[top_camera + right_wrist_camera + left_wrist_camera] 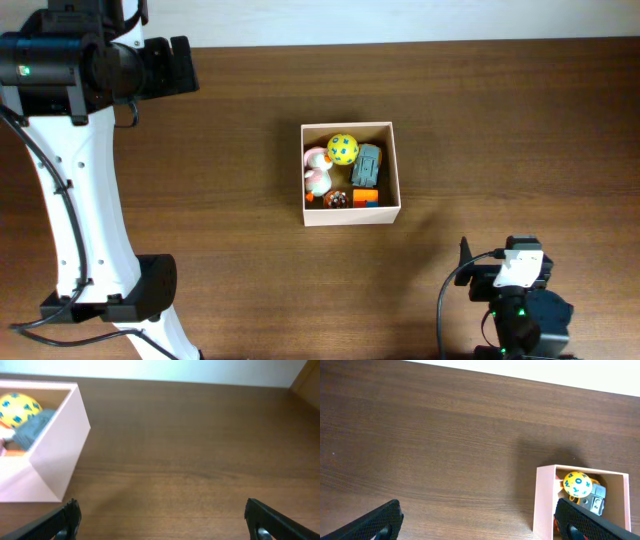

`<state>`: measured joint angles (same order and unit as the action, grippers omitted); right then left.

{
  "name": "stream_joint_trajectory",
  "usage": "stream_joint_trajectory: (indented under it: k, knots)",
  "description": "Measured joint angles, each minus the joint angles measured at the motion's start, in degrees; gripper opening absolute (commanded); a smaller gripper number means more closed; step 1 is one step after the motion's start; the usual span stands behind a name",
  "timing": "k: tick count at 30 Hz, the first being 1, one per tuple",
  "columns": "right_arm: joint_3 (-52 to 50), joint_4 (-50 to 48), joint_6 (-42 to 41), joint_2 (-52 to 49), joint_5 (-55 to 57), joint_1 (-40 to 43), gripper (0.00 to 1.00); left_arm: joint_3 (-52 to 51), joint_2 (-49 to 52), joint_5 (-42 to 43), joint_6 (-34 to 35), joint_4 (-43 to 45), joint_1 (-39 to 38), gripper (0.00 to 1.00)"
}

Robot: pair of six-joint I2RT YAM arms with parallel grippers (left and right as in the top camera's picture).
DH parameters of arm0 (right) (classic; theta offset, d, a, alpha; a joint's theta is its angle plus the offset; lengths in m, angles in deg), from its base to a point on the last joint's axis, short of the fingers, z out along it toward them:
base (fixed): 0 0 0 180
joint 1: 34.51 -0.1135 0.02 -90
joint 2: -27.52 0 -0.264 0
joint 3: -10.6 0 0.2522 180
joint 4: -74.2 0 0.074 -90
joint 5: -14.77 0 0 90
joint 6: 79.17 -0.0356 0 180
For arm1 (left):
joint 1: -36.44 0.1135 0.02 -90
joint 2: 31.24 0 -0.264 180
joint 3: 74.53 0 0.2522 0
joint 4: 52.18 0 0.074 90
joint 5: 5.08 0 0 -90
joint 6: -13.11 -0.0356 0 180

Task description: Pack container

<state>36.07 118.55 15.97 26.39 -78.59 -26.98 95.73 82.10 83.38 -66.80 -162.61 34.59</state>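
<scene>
Black left gripper (477,512): spread wide, empty; container (350,214) to the right of it.
Risk: a low reach could clip a wall, shoving the light cardboard and spilling toys.
Container look: white cardboard walls, tan inside, lidless; yellow ball (343,149), grey car (367,164) within.
Right gripper (161,507): spread, empty; container ahead-left.

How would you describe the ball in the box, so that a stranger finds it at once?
In the middle of the brown table stands a white cardboard box. The ball lies inside, near the wall at the top of the overhead view. It alone is round, yellow with blue spots; the grey-blue toy beside it is blocky.
</scene>
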Motion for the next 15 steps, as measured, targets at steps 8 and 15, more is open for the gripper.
stream_joint_trajectory:
  k: [8,15]
  knots:
    - [-3.23,-1.53,0.02,0.28,-0.66,0.00,0.99,0.00,0.00,-0.02,0.00,0.00,0.00,0.99]
    - [-3.26,-1.57,0.00,0.28,-0.68,0.00,0.99,0.00,0.00,-0.02,0.00,0.00,0.00,0.99]
